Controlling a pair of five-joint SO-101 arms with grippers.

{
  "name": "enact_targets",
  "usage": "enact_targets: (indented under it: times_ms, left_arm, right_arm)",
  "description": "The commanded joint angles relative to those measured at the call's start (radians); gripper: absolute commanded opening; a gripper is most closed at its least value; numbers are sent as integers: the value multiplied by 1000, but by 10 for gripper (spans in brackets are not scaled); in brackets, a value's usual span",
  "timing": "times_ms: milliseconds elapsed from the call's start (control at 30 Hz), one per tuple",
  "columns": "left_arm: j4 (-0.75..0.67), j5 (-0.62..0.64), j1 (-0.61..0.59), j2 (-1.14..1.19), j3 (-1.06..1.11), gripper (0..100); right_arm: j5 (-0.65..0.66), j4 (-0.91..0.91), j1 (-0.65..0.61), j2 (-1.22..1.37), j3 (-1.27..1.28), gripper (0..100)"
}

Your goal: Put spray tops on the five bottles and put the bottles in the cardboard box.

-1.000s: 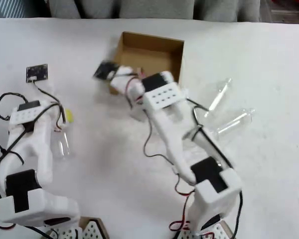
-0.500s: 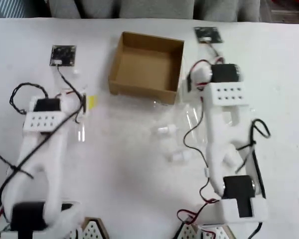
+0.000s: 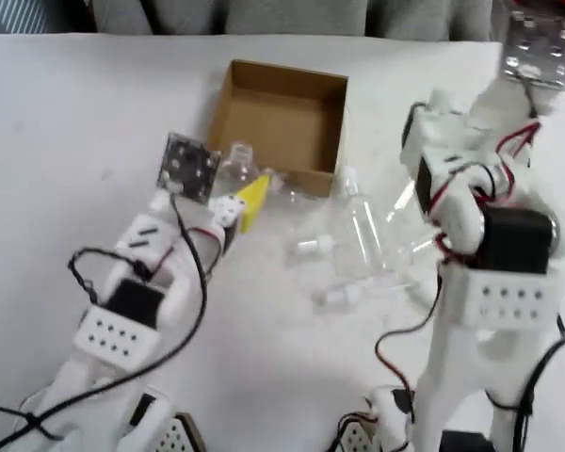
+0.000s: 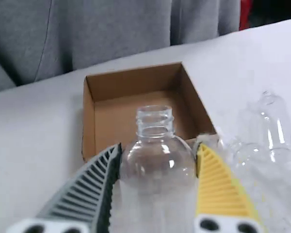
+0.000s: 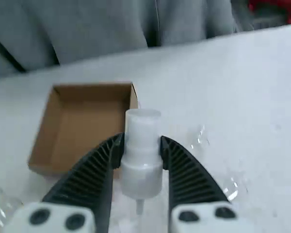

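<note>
- Cardboard box (image 4: 136, 97), open-topped, stands on the white table (image 4: 34, 145) just beyond the tips of the left pincer (image 4: 158, 146), past the neck of what it holds.
- Left pincer is closed partway onto a clear bottle (image 4: 155, 167). Its grey finger (image 4: 94, 187) presses one side of the body and its yellow finger (image 4: 216, 182) the other. The threaded neck is uncapped and points toward the box.
- Loose clear bottles (image 4: 266, 124) lie on the table out past the yellow finger, near a corner of the box.
- Right pincer (image 5: 141, 141) is clamped narrowly on a white spray top (image 5: 142, 165). Its black fingers (image 5: 94, 177) grip the collar from both sides, the cap stands up above the tips, and a thin tube hangs below.
- From this pincer the box lies ahead of the tips and off to one side.
- From above, loose spray tops (image 3: 315, 247) lie among the bottles between the two arms, just beside the left pincer's yellow finger.
</note>
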Motion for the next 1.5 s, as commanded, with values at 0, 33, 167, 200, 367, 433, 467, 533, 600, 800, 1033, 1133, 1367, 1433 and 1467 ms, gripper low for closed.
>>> enact_targets:
  times_ms: [0, 33, 167, 200, 367, 433, 467, 533, 600, 800, 1033, 1133, 1367, 1433, 1467]
  left_arm:
    - [-192, 14, 74, -203, 164, 61]
    - [-222, 14, 84, -245, 204, 61]
    - [-258, 14, 116, -406, 298, 58]
    - [-250, 14, 125, -443, 308, 58]
    - [-166, 14, 163, -604, 328, 57]
    - [-107, 14, 176, -668, 328, 57]
    - [-81, 14, 180, -702, 328, 57]
    - [-34, 14, 180, -768, 328, 57]
    - [14, 14, 180, -834, 330, 57]
    - [68, 14, 174, -928, 394, 57]
    - [68, 9, 171, -924, 425, 57]
    - [68, 6, 171, -924, 427, 57]
    - [68, 6, 170, -924, 427, 57]
    - [68, 6, 170, -924, 433, 57]
    - [66, 6, 170, -924, 442, 59]
  right_arm:
    - [-120, -131, -45, -107, -41, 16]
    - [-140, -157, -58, -130, -41, 16]
    - [-178, -236, -153, -216, -41, 16]
    - [-178, -251, -182, -232, -40, 16]
    - [-167, -383, -323, -260, -38, 16]
    - [-166, -444, -371, -242, -38, 16]
    - [-166, -469, -394, -229, -38, 16]
    - [-132, -509, -427, -199, -38, 16]
    - [-51, -541, -456, -166, -38, 16]
    - [31, -591, -504, -104, -40, 16]
    - [31, -581, -532, -51, -38, 16]
    - [31, -559, -532, -39, -38, 16]
    - [31, -526, -527, -33, -38, 16]
    - [31, -512, -529, -35, -38, 16]
    - [31, -495, -532, -36, -38, 16]
